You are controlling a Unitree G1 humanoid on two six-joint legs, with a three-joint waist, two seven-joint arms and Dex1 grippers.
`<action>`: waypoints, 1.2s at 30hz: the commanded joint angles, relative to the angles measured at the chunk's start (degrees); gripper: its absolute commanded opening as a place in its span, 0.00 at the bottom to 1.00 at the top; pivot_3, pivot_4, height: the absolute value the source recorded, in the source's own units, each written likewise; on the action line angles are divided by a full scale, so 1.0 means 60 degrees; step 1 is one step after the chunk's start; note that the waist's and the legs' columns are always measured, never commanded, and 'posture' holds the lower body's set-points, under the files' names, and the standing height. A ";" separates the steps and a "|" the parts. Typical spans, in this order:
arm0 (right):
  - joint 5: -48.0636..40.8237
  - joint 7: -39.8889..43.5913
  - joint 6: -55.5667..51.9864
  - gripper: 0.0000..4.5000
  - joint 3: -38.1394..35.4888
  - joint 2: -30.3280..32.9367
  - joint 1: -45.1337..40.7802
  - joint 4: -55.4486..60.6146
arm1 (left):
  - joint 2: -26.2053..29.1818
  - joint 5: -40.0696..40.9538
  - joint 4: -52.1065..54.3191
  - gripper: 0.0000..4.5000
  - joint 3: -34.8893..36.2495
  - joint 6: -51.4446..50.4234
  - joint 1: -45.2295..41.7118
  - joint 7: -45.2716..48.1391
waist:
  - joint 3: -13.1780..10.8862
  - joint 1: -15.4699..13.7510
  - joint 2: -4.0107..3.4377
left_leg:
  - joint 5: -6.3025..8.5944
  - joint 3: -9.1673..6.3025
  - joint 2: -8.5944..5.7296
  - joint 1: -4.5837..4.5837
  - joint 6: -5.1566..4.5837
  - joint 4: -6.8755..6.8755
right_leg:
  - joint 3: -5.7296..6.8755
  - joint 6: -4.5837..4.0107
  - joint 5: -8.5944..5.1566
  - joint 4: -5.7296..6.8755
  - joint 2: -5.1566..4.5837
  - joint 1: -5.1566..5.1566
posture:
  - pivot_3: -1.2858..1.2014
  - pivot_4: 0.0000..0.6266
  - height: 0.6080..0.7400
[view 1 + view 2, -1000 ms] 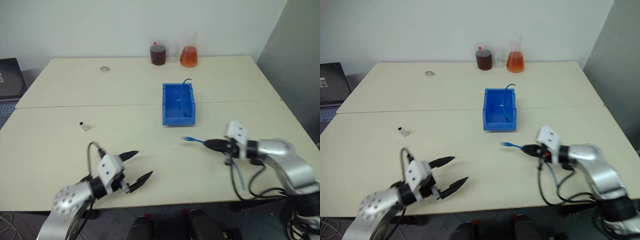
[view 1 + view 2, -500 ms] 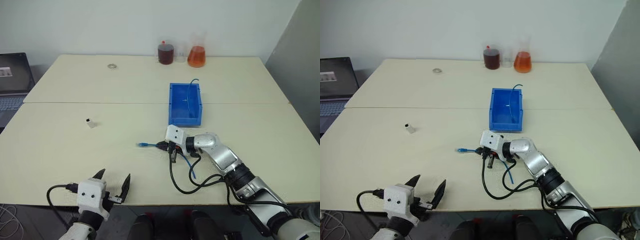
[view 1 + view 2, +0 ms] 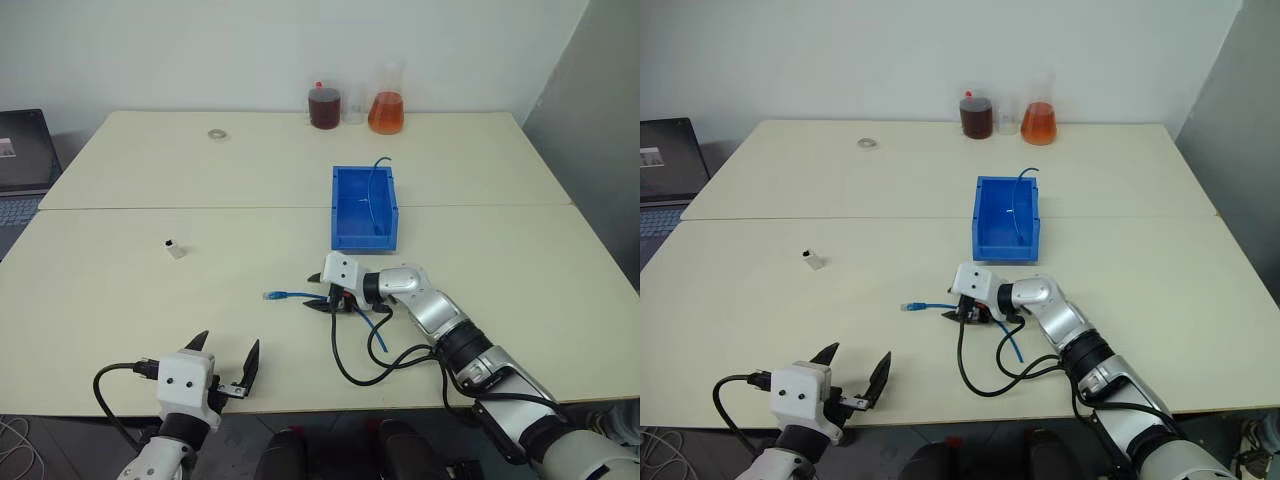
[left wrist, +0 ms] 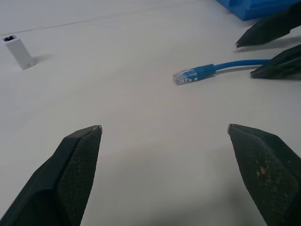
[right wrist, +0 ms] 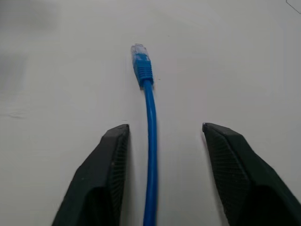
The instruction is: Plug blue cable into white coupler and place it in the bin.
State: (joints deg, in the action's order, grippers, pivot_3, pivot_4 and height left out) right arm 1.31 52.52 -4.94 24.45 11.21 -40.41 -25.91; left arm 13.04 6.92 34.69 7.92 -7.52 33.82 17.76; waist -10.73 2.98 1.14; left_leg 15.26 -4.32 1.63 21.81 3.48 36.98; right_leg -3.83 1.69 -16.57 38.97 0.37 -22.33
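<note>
blue cable [image 3: 290, 296]: thin bright blue cord lying flat mid-table, pale clear plug end free, unplugged | white coupler [image 3: 176, 249]: tiny white block, upright on the table, well apart from the plug | bin [image 3: 341, 215]: bright blue open tray, upright beyond the cable, another thin blue wire inside

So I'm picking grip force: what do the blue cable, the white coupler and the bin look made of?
Blue cable: smooth rubbery-looking jacket that bends freely, with a pale clear plug, likely hard plastic. White coupler: matte white plastic, probably rigid, judging by its sharp boxy edges. Bin: glossy blue moulded plastic with thin upright walls.
</note>
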 commanded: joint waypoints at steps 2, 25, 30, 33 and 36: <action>-0.2191 0.0567 -0.3184 0.89 -0.1649 0.1032 0.0948 0.4050 | 0.1692 0.0886 -0.0761 1.00 0.0821 -0.0095 -0.1308 0.1583 | -0.0023 -0.0177 -0.0041 | 0.0000 -0.0010 -0.0008 0.0005 0.0000 -0.0002 | 0.0009 -0.0001 -0.0001 0.0001 -0.0006 -0.0001 | 0.52 0.24 1.00; -0.4890 -0.1370 -0.7037 0.95 -0.3865 0.3766 0.4615 1.0416 | 0.4564 0.0249 -1.1941 1.00 -0.2886 0.2929 -1.1668 1.0998 | -0.0020 -0.0036 -0.0034 | -0.0001 -0.0032 0.0013 0.0017 -0.0001 0.0003 | 0.0047 -0.0019 -0.0012 0.0012 0.0035 -0.0003 | 0.52 0.24 1.00; -0.5176 -0.1734 -0.7308 0.95 -0.4045 0.3838 0.4475 1.0589 | 0.4339 -0.0339 -1.3708 1.00 -0.3181 0.3865 -1.2651 1.1485 | -0.0020 0.0013 -0.0032 | -0.0001 -0.0033 0.0012 0.0027 -0.0002 0.0001 | 0.0047 -0.0020 -0.0012 0.0008 0.0035 -0.0009 | 0.52 0.24 1.00; -0.5181 -0.1970 -0.7335 0.95 -0.4076 0.3822 0.4519 1.0626 | 0.4261 -0.0642 -1.4561 1.00 -0.3162 0.4408 -1.2994 1.1382 | -0.0019 0.0013 -0.0032 | 0.0000 -0.0034 0.0011 0.0027 -0.0002 0.0001 | 0.0046 -0.0020 -0.0012 0.0010 0.0034 -0.0008 | 0.52 0.24 1.00; -0.5219 -0.2133 -0.7376 0.95 -0.4103 0.3823 0.4620 1.0716 | 0.4191 -0.0777 -1.5114 1.00 -0.3089 0.4706 -1.3168 1.1300 | -0.0018 0.0012 -0.0031 | 0.0000 -0.0034 0.0010 0.0026 -0.0002 0.0003 | 0.0044 -0.0019 -0.0012 0.0011 0.0034 -0.0008 | 0.52 0.24 1.00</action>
State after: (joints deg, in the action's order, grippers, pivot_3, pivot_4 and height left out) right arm -28.62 40.58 -49.31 1.23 33.86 -12.68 35.74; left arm 38.05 3.83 -53.87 -10.90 19.24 -44.51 86.18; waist -10.84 3.05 0.96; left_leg 15.26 -4.53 1.69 21.96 3.47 37.00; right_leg -3.56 1.58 -16.64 39.05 0.57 -22.38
